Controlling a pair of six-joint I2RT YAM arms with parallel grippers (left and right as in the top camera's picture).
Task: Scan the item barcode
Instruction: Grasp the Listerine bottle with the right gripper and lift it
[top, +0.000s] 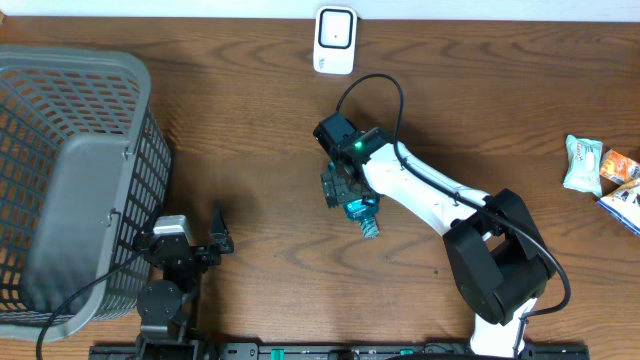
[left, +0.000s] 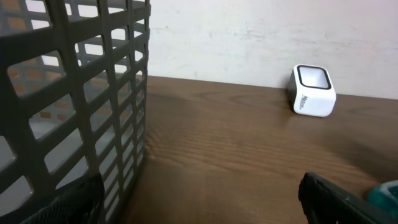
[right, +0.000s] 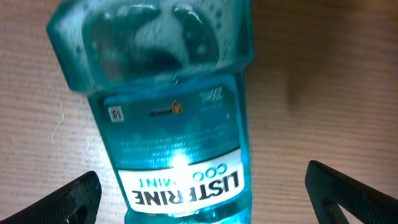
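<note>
The right arm (top: 420, 190) hides most of the mouthwash bottle (top: 362, 212) overhead, and the basket (top: 150, 170) runs off the left edge.

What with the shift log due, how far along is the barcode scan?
No finished step is visible. In hand: the right end effector sits open around the mouthwash bottle, which lies on the table, ungripped. Left: grasp it and present it to the white scanner at the far edge. Whether a scan already happened cannot be seen.

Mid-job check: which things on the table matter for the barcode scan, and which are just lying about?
For the job:
Listerine bottle
white scanner

Lying about:
grey basket
snack packets at the right edge
</note>
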